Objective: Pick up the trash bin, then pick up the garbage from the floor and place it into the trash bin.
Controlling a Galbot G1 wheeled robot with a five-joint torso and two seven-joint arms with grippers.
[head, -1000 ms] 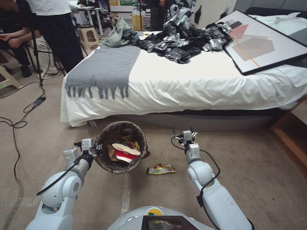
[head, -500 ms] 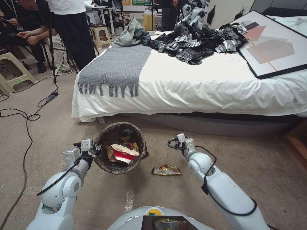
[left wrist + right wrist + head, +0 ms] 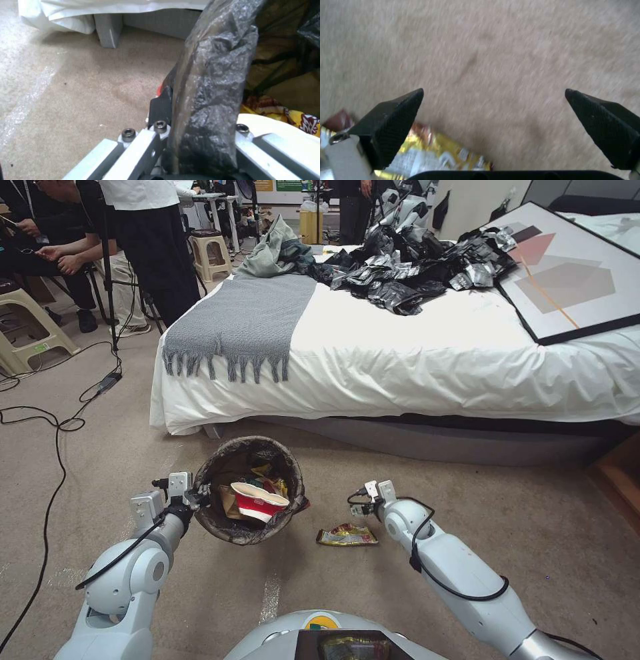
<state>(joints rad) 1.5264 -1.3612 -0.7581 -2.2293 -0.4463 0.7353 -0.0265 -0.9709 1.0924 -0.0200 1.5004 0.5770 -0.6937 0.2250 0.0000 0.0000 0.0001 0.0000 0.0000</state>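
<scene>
The trash bin (image 3: pixel 227 449), round with a dark bag liner, hangs just above the carpet with my left gripper (image 3: pixel 199 496) shut on its near-left rim. Inside it lie a red-and-white paper cup (image 3: pixel 259 501) and yellow wrappers. In the left wrist view the crumpled liner (image 3: pixel 213 82) over the rim is clamped in the left gripper (image 3: pixel 186 120). One piece of garbage, a yellow-brown snack wrapper (image 3: pixel 347 535), lies flat on the floor right of the bin. My right gripper (image 3: pixel 359 506) hovers open just above and behind it. The right wrist view shows the right gripper (image 3: pixel 494 90) spread wide over carpet, with the wrapper (image 3: pixel 430 152) near one finger.
A bed (image 3: pixel 413 360) with a grey fringed blanket (image 3: pixel 243 323), a heap of black-and-silver bags (image 3: pixel 413 263) and a framed picture (image 3: pixel 567 273) stands close ahead. Cables (image 3: pixel 53 427) trail on the carpet at left, near stools and people. A wooden edge (image 3: pixel 617 477) is at far right.
The head camera shifted early on. My right arm has dropped and drawn in toward the snack wrapper, its gripper now low over the floor. The left arm and bin have stayed put.
</scene>
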